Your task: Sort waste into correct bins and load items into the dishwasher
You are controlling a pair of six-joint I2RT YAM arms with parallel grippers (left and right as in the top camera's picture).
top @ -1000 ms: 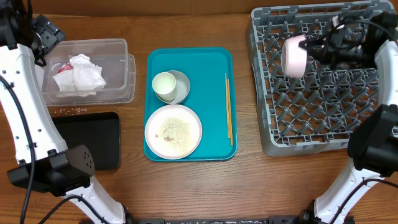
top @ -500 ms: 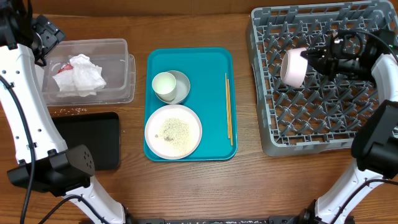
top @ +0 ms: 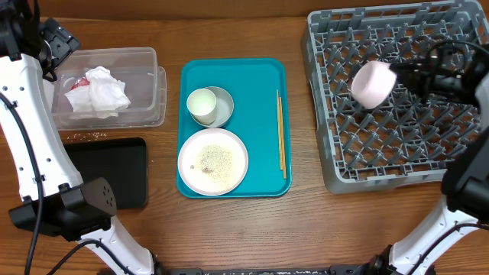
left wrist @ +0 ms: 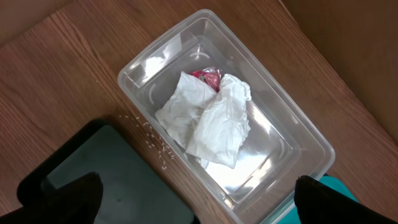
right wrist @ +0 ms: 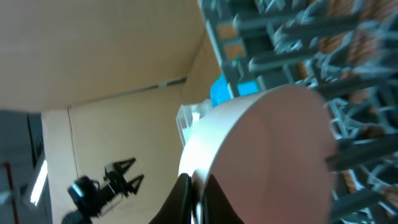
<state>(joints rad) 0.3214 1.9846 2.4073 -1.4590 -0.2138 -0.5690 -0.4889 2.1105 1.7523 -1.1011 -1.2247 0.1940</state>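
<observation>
Right tool [top: 399, 76] is clenched on the rim of the small pinkish-white bowl [top: 372, 84], holding it tipped on its side above the grey dish rack [top: 336, 46], which stands at the right of the tabletop [top: 306, 229]. Whether the bowl touches the pegs cannot be told. In the right wrist view the bowl's rim sits between the two fingers [right wrist: 181, 190].

The left tool [left wrist: 198, 193] hangs released, its jaws spread wide, above the clear tub [top: 149, 57] at the left. Inside the tub lie crumpled white napkins [top: 103, 93] and, beside them, a red wrapper scrap [top: 79, 84]. A black tray [top: 114, 172] lies just in front of the tub, with loose rice grains [top: 84, 137] on the wood between them.

On the teal tray [top: 263, 76] in the middle, a white cup [top: 202, 105] sits in the pale grey bowl [top: 224, 99]. The round white plate [top: 237, 149] just beside them carries rice [top: 214, 159], and chopsticks [top: 280, 134] lie along the tray's right side.
</observation>
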